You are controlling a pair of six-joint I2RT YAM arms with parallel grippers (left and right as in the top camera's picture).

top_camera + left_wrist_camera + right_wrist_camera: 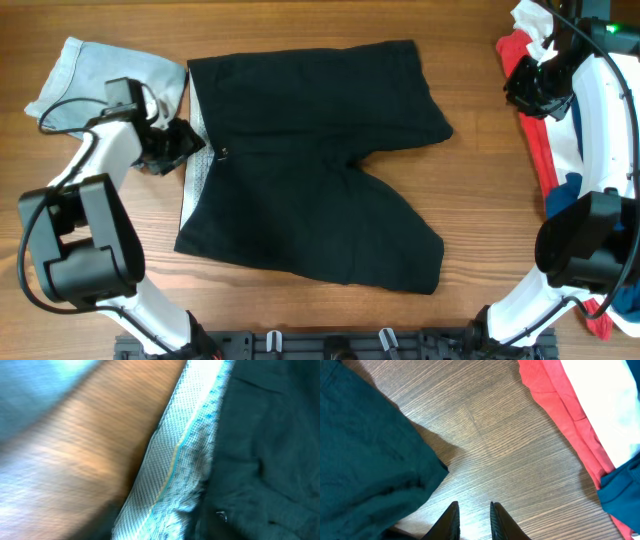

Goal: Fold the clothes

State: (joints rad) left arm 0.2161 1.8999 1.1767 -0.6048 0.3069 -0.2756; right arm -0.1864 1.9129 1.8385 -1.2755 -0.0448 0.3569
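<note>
I count one pair of black shorts (310, 170) on the tabletop (480, 200), spread flat and unfolded, with its two wide legs splaying away from my left hand (178, 145) toward the right one. The left hand sits right at the edge of the pale speckled waistband (195, 160), about halfway along it. From overhead the hand is a dark shape against dark cloth, but it is apart, not closed on the band. The view from its own wrist camera is blurred: one strip of waistband (175, 460), black fabric (265, 450) beyond it, bare wood on the near side.

Just behind the left hand, on the side away from the black shorts, lies one pair of pale-blue denim shorts (100, 80), partly under the arm.

My right hand (472, 507) hangs over bare wood, well apart from the nearest black leg. Its two fingers (451, 520) stand narrowly apart with nothing between them. One corner of a black leg (370, 450) lies to one side of it. On the other side is a heap in three colours: one red cloth (560, 415), one white cloth (610, 400) and one blue cloth (625, 490)
</note>
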